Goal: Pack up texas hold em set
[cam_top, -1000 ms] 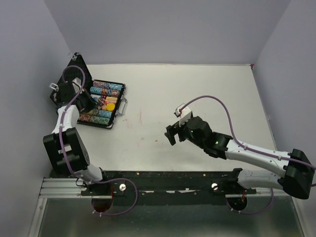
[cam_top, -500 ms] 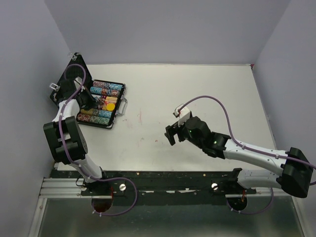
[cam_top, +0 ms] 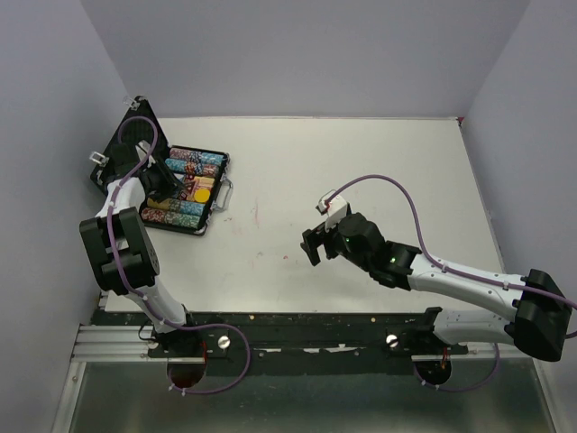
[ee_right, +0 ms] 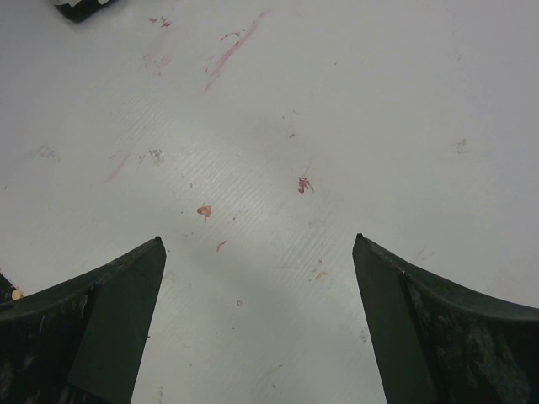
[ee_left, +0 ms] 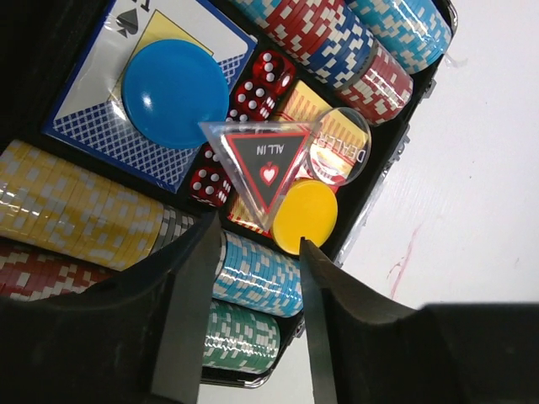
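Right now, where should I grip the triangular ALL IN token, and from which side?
Probably from above, fingers across its two slanted edges: the token lies on top of the dice and yellow disc, face up, so those edges are exposed.

White left arm (cam_top: 126, 192) and right arm (cam_top: 469, 276), black joints (cam_top: 120, 259) and jaws, purple cables (cam_top: 383, 177)

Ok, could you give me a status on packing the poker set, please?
Left gripper open over the case, empty. Right gripper open above the table. Lid up, triangular token lying over the dice. Nothing blocking.
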